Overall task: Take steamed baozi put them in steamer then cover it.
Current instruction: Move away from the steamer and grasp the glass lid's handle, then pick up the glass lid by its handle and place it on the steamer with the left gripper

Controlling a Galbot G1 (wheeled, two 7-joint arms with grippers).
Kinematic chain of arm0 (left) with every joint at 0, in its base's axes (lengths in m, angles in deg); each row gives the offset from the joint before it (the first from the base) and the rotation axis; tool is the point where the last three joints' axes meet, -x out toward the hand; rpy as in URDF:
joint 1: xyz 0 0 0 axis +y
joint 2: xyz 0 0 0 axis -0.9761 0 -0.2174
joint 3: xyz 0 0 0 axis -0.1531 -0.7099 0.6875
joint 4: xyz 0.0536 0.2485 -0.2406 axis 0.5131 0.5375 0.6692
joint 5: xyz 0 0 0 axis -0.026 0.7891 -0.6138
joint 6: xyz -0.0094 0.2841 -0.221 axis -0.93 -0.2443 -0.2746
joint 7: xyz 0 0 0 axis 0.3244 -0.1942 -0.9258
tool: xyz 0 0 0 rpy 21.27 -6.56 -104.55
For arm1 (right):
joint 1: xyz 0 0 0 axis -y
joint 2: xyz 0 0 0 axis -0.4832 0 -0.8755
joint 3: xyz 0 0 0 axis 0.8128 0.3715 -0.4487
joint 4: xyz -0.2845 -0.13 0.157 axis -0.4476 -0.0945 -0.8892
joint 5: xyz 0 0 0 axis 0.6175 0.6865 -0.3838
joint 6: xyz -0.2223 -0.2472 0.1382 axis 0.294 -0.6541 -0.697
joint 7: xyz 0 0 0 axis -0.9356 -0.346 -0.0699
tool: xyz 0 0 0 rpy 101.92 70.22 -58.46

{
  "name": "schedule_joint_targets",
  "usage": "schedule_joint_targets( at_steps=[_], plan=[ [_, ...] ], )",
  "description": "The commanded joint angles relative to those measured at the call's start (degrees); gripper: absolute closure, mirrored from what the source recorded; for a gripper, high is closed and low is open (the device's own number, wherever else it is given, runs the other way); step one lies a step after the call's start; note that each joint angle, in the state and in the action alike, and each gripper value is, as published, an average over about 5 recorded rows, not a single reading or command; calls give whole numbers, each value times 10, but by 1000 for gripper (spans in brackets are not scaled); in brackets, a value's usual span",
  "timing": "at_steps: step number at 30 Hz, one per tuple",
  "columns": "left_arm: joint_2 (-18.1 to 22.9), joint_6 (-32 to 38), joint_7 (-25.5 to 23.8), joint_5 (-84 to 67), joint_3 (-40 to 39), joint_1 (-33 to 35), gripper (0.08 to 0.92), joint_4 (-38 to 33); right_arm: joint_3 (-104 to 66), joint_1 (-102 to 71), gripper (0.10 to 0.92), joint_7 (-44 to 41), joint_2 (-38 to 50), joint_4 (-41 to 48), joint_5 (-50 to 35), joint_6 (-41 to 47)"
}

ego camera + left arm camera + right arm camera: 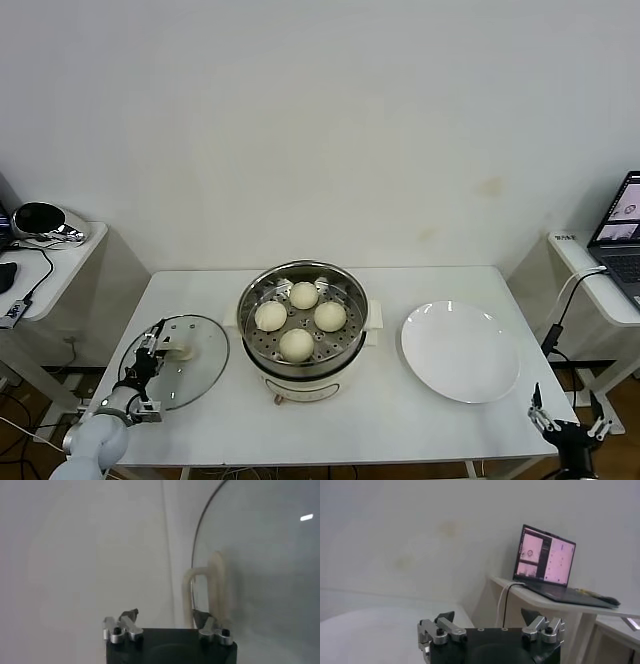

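Several cream-white baozi lie on the perforated tray inside the steel steamer at the table's middle. The cover, a clear glass lid, lies flat on the table to the steamer's left. My left gripper reaches over the lid's near-left part to its central cream handle. In the left wrist view the gripper has its jaws apart, with one fingertip against the handle and the lid's glass beyond. My right gripper hangs open off the table's front right corner.
A flat white plate sits right of the steamer. A laptop stands on a side table at the far right, also in the right wrist view past the gripper. A side table at the left holds a shiny helmet-like object.
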Motion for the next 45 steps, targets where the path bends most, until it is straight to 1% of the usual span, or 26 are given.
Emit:
schedule_joint_targets(
  at_steps=[1,8,13,16,18,21,23,27,30,33,35,37,40,43,45],
  plan=[
    [2,4,7,-7,-5,-12,389,30,8,2,203,0,-2,5,5,-1],
    [4,10,17,-17,-4,-13,597,32,13,2,203,0,-1,5,7,-2],
    [8,19,39,-29,2,-2,735,26,19,4,203,0,1,5,9,0],
    [9,20,50,-38,13,17,816,-6,25,4,203,0,2,3,12,-1],
    [8,12,54,-51,26,40,848,-52,30,3,203,-1,3,2,13,-1],
    [5,-19,47,-70,47,83,855,-138,35,3,203,-1,6,0,14,-2],
    [1,-53,34,-76,64,112,855,-194,39,3,203,-1,9,-1,12,-3],
    [-13,-128,-13,-84,110,178,855,-299,50,3,203,-2,15,-5,12,-3],
    [-27,-164,-49,-94,146,215,855,-368,57,1,203,-2,16,-9,13,-4],
    [-47,-194,-86,-114,170,235,855,-422,63,-1,203,-2,17,-13,15,-6],
    [-68,-212,-105,-133,171,240,855,-454,68,-2,203,-2,17,-15,18,-8],
    [-91,-231,-121,-152,152,237,855,-481,72,-3,203,-2,17,-15,21,-10],
    [-128,-270,-138,-183,89,220,855,-517,76,-3,203,-2,16,-15,25,-11],
    [-159,-308,-149,-206,16,187,855,-544,80,-1,203,-2,14,-14,28,-10],
    [-171,-328,-151,-216,-37,153,855,-550,81,1,203,-2,12,-14,33,-9]
  ],
)
